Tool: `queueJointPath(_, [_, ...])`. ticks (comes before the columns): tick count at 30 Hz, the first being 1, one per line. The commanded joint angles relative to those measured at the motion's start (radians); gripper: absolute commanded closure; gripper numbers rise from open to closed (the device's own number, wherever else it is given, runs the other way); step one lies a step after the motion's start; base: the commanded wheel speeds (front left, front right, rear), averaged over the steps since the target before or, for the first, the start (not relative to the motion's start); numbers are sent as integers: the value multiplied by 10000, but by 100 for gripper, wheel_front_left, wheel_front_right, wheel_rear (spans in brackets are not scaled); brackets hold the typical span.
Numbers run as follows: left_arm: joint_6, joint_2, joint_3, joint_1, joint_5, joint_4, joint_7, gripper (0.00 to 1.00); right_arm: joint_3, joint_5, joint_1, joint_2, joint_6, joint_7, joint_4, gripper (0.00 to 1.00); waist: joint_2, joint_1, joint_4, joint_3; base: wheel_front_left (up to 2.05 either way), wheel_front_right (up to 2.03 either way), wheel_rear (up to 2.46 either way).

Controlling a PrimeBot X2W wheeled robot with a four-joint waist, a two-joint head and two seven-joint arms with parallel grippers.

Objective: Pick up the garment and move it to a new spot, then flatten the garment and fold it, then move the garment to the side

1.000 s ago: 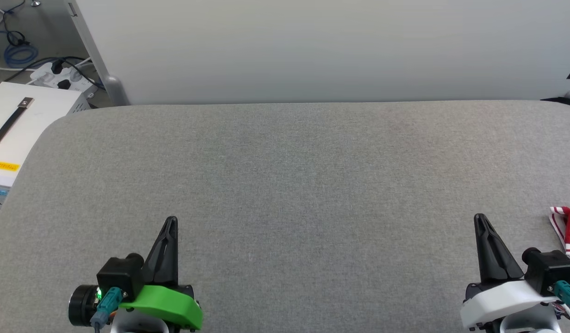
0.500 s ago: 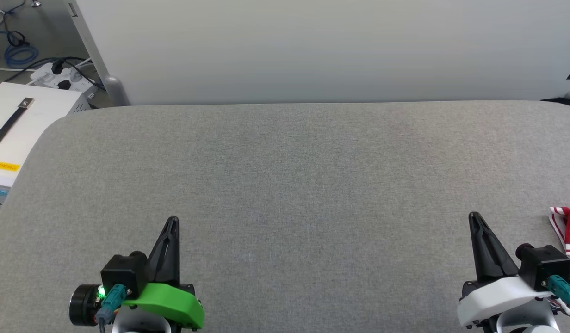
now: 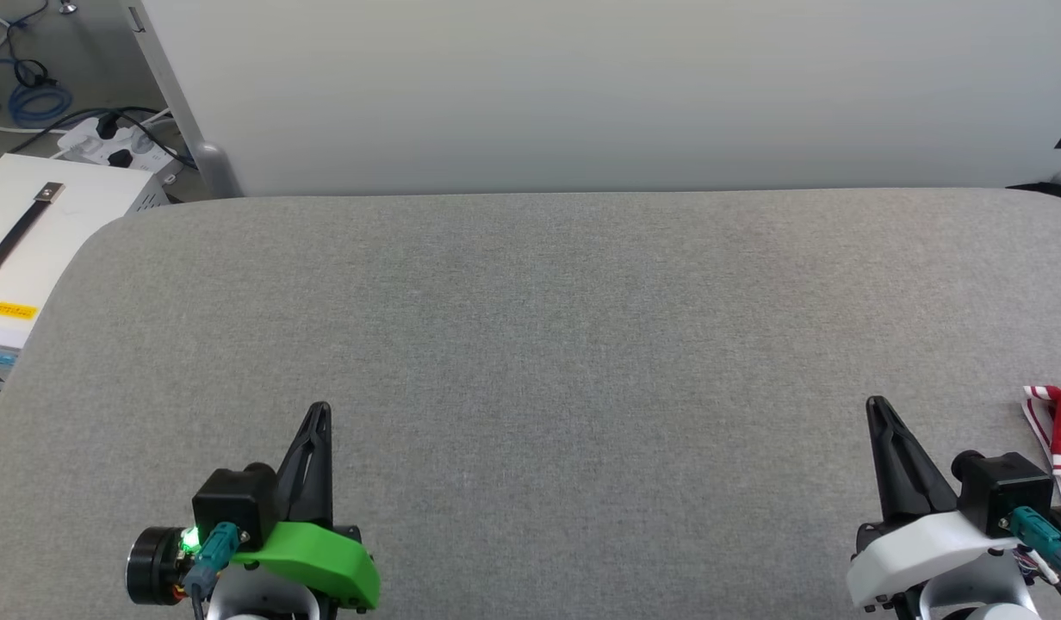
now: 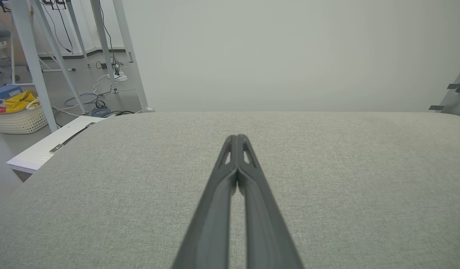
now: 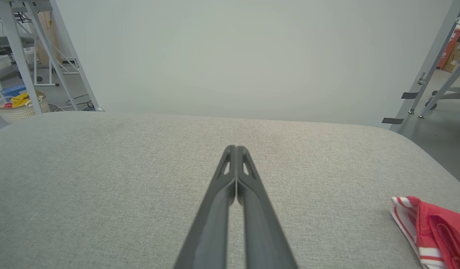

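Note:
The garment (image 3: 1060, 426), red cloth with red-and-white striped trim, lies at the table's right edge and is cut off by the frame. In the right wrist view the garment (image 5: 435, 229) sits at the lower right, to the right of my fingers and apart from them. My right gripper (image 3: 877, 405) is shut with nothing in it, over bare cloth left of the garment; its tips (image 5: 235, 149) press together. My left gripper (image 3: 319, 410) is shut and empty at the lower left, fingertips (image 4: 236, 139) closed over the grey surface.
The grey fabric table (image 3: 548, 327) has rounded corners. A pale panel (image 3: 582, 86) stands behind its far edge. A white box with a black strap (image 3: 31, 232), a power strip and cables (image 3: 108, 142) lie on the floor at the left. A basket (image 4: 17, 116) stands further off.
My right gripper has drifted slightly to the left, away from the garment. The left arm has barely shifted. Both stay shut.

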Motion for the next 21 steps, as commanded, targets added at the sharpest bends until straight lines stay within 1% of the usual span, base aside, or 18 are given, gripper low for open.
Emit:
queueJointPath(1, [73,-35,63,-168,100,-32,71,100,25,-137,-189,9,-4,40,40,100,0,0,0,-1,0,0,0])
queueJointPath(21, [276,-91,117,-233,435,-119,475,100,118,-378,-314,12,-5,354,99,100,0,0,4,-18,0,0,0])
